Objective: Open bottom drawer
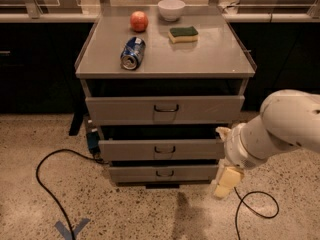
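Note:
The bottom drawer (pixel 163 173) is the slimmest grey front at the foot of the metal cabinet, with a small dark wire handle (pixel 164 173) at its centre. Above it sit the mid-sized drawer (pixel 161 149) and the tallest-fronted top drawer (pixel 165 109). My gripper (pixel 225 181) hangs from the white arm (pixel 280 126) at the right of the cabinet, beside the bottom drawer's right end and well above the floor. It touches no handle.
On the cabinet top (pixel 210 54) lie a blue can (pixel 132 53) on its side, a red apple (pixel 139 20), a white bowl (pixel 171 9) and a green-yellow sponge (pixel 183 34). Black cables (pixel 45 184) loop on the speckled floor left and right. Blue tape (pixel 72 229) marks the floor.

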### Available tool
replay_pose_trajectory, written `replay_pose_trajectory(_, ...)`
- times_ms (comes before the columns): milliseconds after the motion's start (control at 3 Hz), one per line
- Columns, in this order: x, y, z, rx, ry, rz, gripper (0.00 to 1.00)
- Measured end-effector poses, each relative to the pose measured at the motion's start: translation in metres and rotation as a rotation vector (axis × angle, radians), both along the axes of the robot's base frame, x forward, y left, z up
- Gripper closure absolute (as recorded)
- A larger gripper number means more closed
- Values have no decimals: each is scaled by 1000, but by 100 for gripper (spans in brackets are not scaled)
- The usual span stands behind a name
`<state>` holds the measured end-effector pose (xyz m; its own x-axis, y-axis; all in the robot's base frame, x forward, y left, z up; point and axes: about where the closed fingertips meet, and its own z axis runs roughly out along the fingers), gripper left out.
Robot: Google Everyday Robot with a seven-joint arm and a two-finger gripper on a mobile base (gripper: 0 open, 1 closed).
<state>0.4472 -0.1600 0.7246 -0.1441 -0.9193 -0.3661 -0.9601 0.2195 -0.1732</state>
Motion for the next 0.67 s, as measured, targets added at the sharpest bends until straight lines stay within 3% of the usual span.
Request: replay_pose_trajectory(667, 55, 11, -87, 19, -32, -22, 0)
